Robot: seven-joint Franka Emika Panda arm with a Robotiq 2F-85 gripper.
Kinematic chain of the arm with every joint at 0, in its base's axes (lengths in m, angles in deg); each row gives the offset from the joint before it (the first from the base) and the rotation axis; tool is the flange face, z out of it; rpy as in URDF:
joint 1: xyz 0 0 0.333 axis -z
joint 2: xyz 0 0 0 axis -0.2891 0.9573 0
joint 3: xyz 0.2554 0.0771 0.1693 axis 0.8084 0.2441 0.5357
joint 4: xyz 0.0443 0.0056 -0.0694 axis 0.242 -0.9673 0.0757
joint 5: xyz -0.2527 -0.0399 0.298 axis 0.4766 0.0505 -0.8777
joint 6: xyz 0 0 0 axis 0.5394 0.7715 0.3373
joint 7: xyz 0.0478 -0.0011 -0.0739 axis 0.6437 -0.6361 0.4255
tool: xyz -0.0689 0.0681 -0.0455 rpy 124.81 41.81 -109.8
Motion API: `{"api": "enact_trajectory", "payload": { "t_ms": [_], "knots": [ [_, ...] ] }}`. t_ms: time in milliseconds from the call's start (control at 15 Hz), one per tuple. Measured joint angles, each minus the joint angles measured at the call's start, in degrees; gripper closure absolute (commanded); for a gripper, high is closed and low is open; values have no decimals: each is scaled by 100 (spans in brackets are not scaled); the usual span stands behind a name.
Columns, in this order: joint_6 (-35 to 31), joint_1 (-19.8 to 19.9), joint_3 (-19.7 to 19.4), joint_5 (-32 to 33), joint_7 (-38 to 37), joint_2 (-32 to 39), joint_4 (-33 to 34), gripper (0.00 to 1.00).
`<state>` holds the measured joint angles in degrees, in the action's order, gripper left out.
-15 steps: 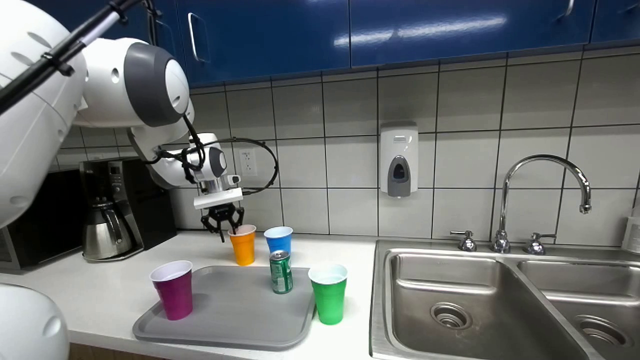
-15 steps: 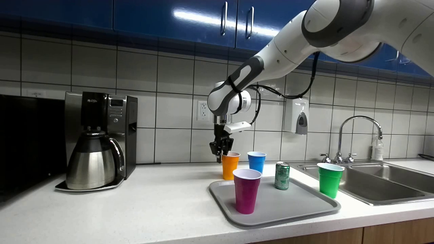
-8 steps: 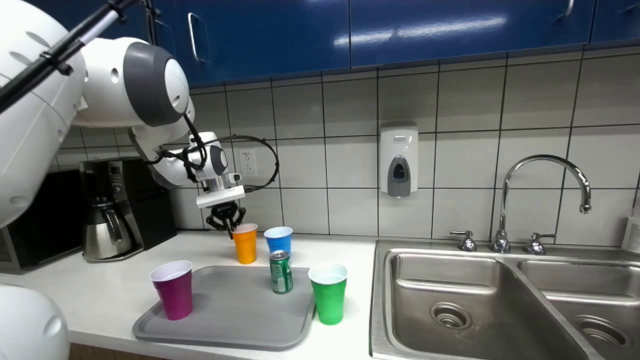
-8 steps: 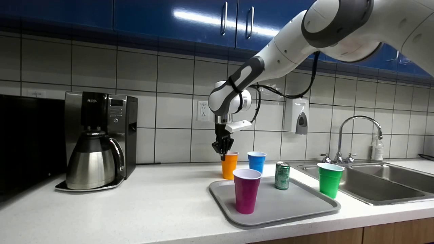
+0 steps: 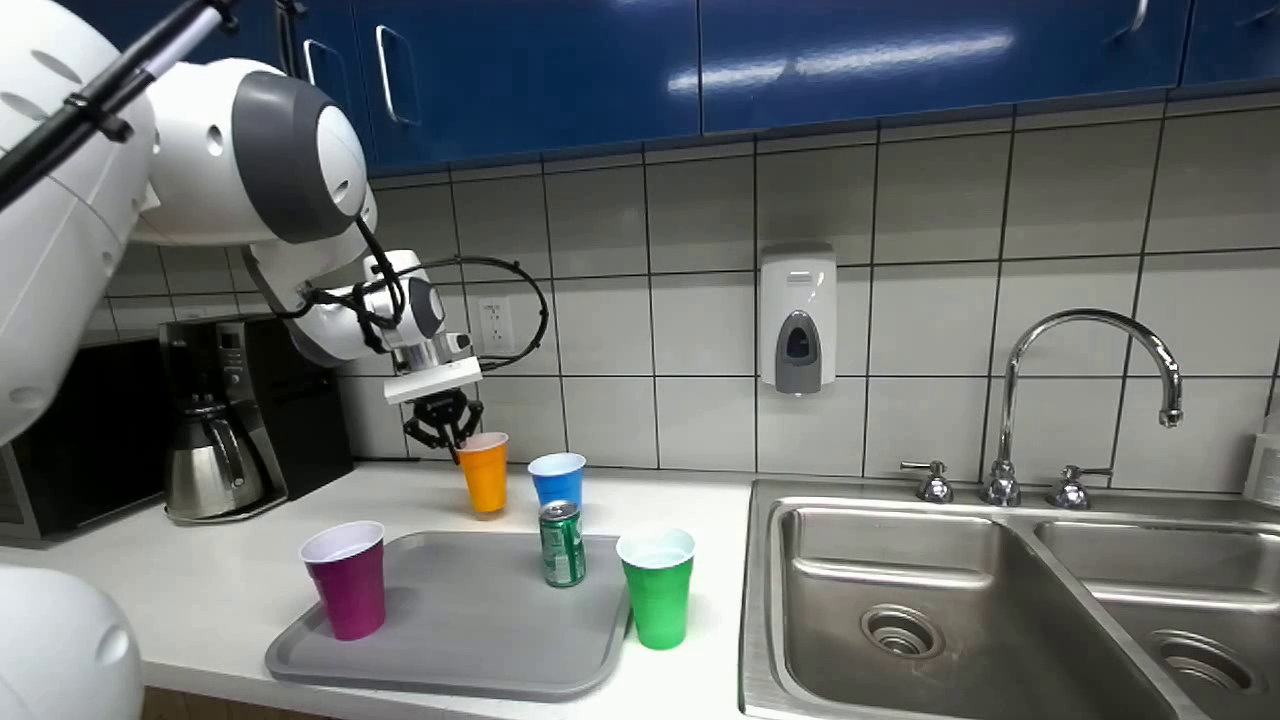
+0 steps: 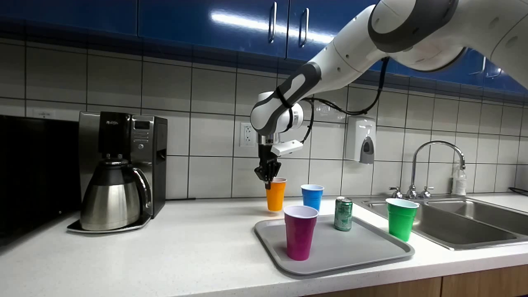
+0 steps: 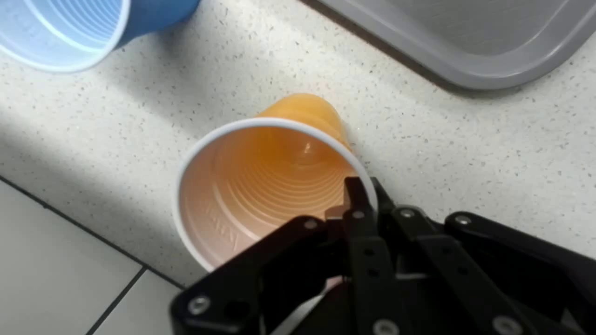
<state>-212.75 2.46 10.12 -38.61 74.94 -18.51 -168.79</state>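
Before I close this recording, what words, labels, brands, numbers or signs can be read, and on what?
None can be read with certainty.
Coffee maker: brand script and control markings, too small.
Green can: printed lettering, too small.
Orange cup: raised marks on its inner wall, too blurred.
Soap dispenser: mark near its top, too small.
Bottle at the back: any label, too blurred.

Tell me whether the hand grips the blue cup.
No, the hand pinches the orange cup by its rim, while the blue cup stands apart.
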Motion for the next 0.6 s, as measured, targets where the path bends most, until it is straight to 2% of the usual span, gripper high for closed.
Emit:
{"api": "enact_trajectory", "payload": {
  "t_ms": [267,600],
  "knots": [
    [0,-155,7,15,-5,-332,-122,99],
    [-7,-199,8,16,-8,-828,-648,99]
  ]
}}
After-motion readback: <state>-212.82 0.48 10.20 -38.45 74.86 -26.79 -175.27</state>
